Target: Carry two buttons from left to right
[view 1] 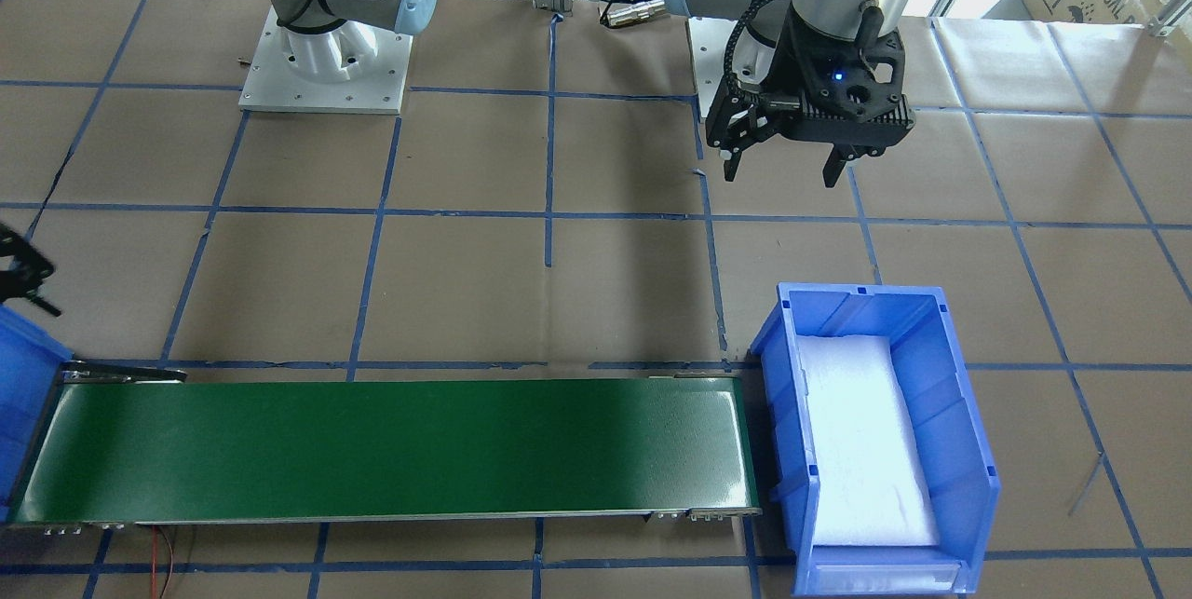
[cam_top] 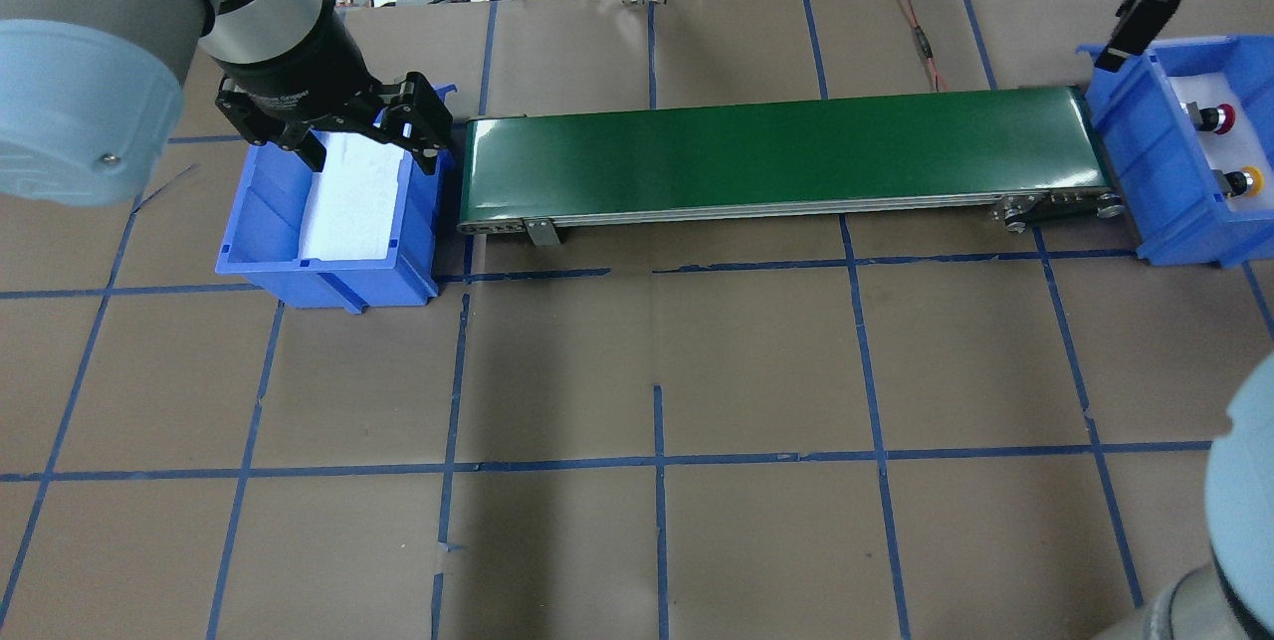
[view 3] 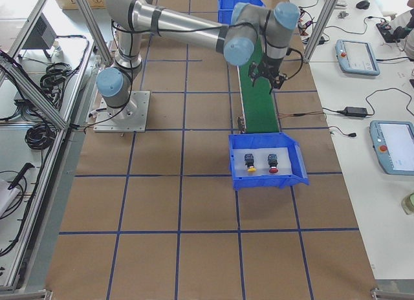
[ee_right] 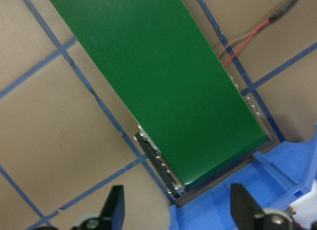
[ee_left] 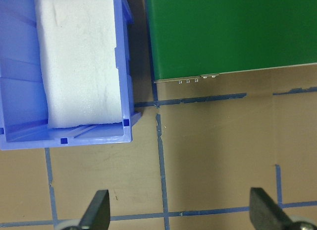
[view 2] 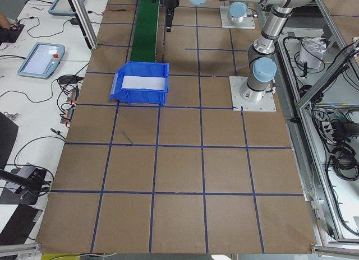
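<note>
The red-capped button and the yellow-capped button lie on white foam in the blue bin at the right end of the green conveyor. They also show in the exterior right view, yellow and red. My right gripper is open and empty, above the conveyor end near that bin. My left gripper is open and empty, high above the table on the robot's side of the left blue bin, which holds only white foam.
The conveyor belt spans between the two bins. The table is brown paper with a blue tape grid. A red wire lies behind the conveyor. Both arm bases stand at the table's robot side.
</note>
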